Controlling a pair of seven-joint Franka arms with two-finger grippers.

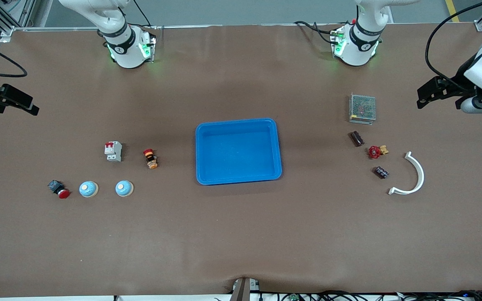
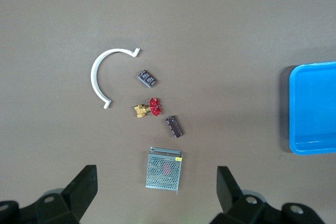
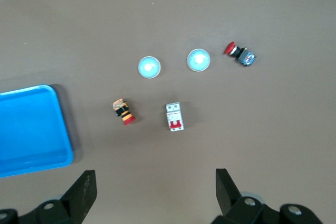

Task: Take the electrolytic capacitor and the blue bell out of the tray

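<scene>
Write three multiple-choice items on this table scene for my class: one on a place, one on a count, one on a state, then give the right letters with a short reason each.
1. Where does the metal mesh box lie?
A. In the blue tray
B. Toward the left arm's end of the table
C. Beside the two bells

2. How many pale blue bells are on the table?
A. One
B. Two
C. Four

3. What is the state of the blue tray?
A. Empty
B. Holding a capacitor
C. Holding a bell

Answers:
1 B: the box sits near the red valve and the white curved clip, at the left arm's end.
2 B: one bell and a second bell lie side by side toward the right arm's end.
3 A: only the tray's bare blue floor shows; both dark capacitors, one and the other, lie on the table.
</scene>
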